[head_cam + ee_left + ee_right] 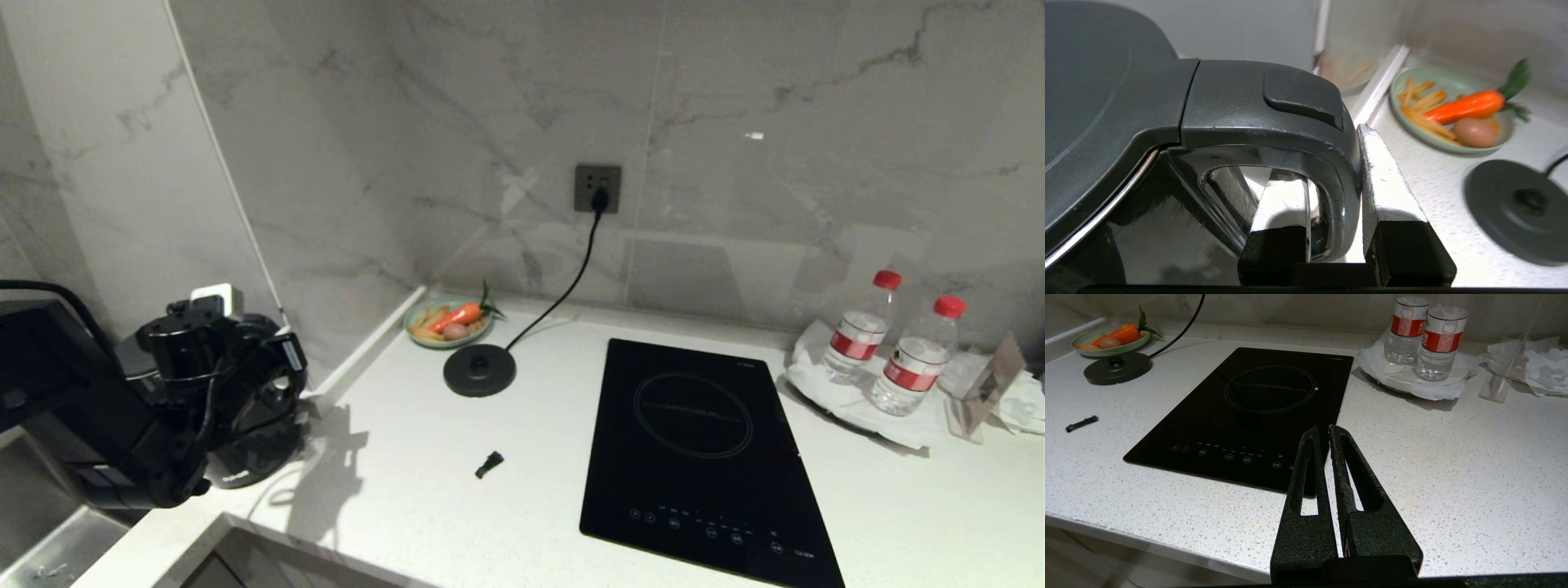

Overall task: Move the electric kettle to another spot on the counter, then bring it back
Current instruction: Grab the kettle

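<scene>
In left end effector (1331, 192): electric kettle (1167, 163).

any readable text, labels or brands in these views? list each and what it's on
No text reads clearly.
Electric kettle: white lettering near its base, too blurred to read.
Induction hob: small corner print and control-row icons, too small.
Two water bottles: red labels with white print, illegible.

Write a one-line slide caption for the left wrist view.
Left tool shut on the electric kettle handle, beside the empty base disc and a food plate.
</scene>
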You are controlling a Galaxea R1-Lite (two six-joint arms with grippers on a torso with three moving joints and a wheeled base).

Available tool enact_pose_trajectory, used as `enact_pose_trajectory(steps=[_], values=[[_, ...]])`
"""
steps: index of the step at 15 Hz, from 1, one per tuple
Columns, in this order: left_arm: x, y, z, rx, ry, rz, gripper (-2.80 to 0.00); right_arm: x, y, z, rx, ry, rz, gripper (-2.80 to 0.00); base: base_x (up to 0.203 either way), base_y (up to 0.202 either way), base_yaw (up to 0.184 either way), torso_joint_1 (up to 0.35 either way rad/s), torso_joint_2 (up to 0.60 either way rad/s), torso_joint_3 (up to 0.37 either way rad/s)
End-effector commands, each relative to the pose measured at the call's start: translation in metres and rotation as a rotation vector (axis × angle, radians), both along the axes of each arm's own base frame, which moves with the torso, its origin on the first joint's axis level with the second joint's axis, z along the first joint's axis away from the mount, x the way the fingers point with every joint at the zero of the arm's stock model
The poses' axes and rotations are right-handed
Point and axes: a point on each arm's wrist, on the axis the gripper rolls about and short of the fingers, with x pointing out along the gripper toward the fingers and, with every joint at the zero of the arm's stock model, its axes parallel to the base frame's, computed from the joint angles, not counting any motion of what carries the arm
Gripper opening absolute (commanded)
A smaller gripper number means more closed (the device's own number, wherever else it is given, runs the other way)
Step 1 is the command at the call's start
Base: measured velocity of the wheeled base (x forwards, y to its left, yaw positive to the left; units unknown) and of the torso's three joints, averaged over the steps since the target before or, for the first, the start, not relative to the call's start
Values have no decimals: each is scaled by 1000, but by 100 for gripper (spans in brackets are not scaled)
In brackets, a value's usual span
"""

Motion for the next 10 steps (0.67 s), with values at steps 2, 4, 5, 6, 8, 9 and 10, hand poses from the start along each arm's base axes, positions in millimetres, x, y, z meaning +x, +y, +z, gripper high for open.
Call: enact_pose_trajectory(steps=[2,4,5,6,8,9,10], values=[[-15,-1,32,7,-84,0,-280,0,0,0,0,0,0,-280,0,0,0,0,0,0],[-26,-2,44,16,-85,-6,-280,0,0,0,0,0,0,-280,0,0,0,0,0,0],[-31,-3,49,22,-84,-9,-280,0,0,0,0,0,0,-280,0,0,0,0,0,0],[-34,-3,53,26,-88,-11,-280,0,0,0,0,0,0,-280,0,0,0,0,0,0],[-35,-5,54,38,-89,-19,-280,0,0,0,0,0,0,-280,0,0,0,0,0,0],[-37,-5,56,42,-94,-20,-280,0,0,0,0,0,0,-280,0,0,0,0,0,0],[-38,-6,57,42,-96,-22,-280,0,0,0,-2,0,0,-280,0,0,0,62,-89,-83]])
